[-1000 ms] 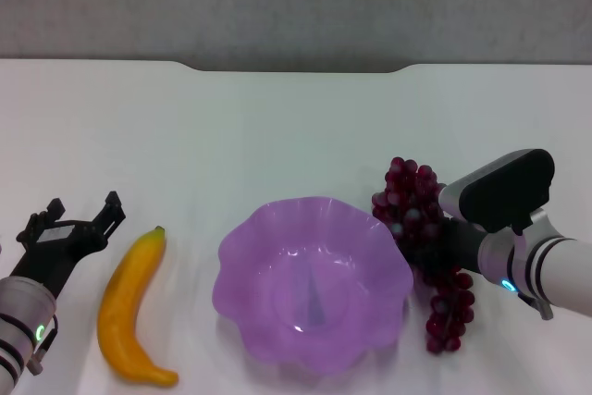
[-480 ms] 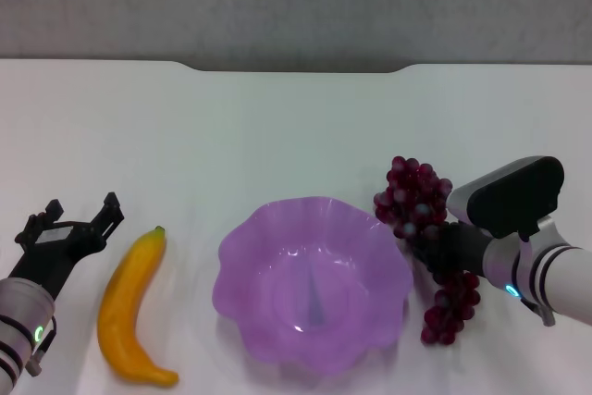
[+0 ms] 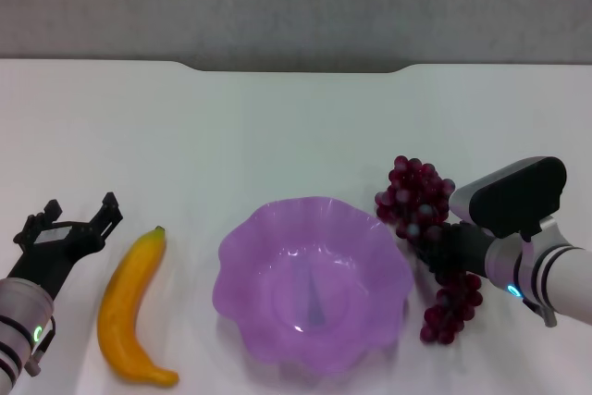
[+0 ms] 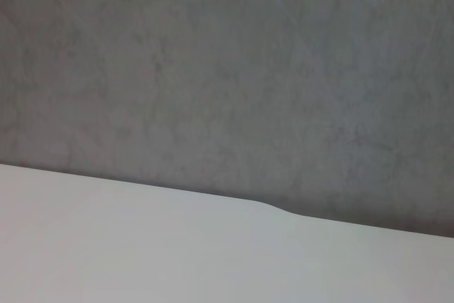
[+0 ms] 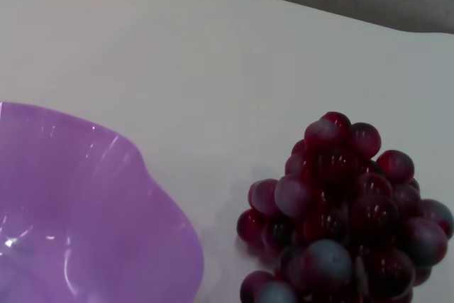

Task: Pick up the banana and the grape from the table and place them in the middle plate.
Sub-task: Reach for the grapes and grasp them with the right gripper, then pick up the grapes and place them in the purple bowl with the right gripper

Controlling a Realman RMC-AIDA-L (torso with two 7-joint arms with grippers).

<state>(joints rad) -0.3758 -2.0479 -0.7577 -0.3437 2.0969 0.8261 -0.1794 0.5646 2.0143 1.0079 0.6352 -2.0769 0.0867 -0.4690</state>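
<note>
Purple-red grape [image 3: 427, 247] bunch is the item in hand: right gripper [image 3: 442, 249] sits across its middle on the near right, just right of the middle plate [image 3: 313, 282]. Its fingers are buried among the berries, so I judge it clamped on the bunch, though the tips themselves are hidden. Whether the bunch is lifted or resting on the table [image 3: 277, 136] I cannot tell; its lower end trails toward the near side. Step looks like the grasp or start of lift on the grape. Next move calls for raising it enough to clear the plate's wavy rim, carrying it left over the bowl, then letting go. Risk: the loose lower end could drag on the rim or hang outside.

Near left, banana [image 3: 132, 310] lies on the table, untouched, dark tip pointing far, well left of the plate. Left gripper [image 3: 74, 220] hangs just left of the banana's far end, fingers apart, holding nothing, looks parked or waiting its turn. Plate is empty, so neither fruit is delivered yet.

Right wrist view shows grape [image 5: 340, 211] close up just beside the plate rim [image 5: 142, 196], a narrow gap of table between. Left wrist view shows only table [image 4: 142, 246] and grey wall [image 4: 227, 69].

Far side: bare white table edge with a shallow notch, grey wall [image 3: 296, 6] behind. Nothing stands between either fruit and the plate
</note>
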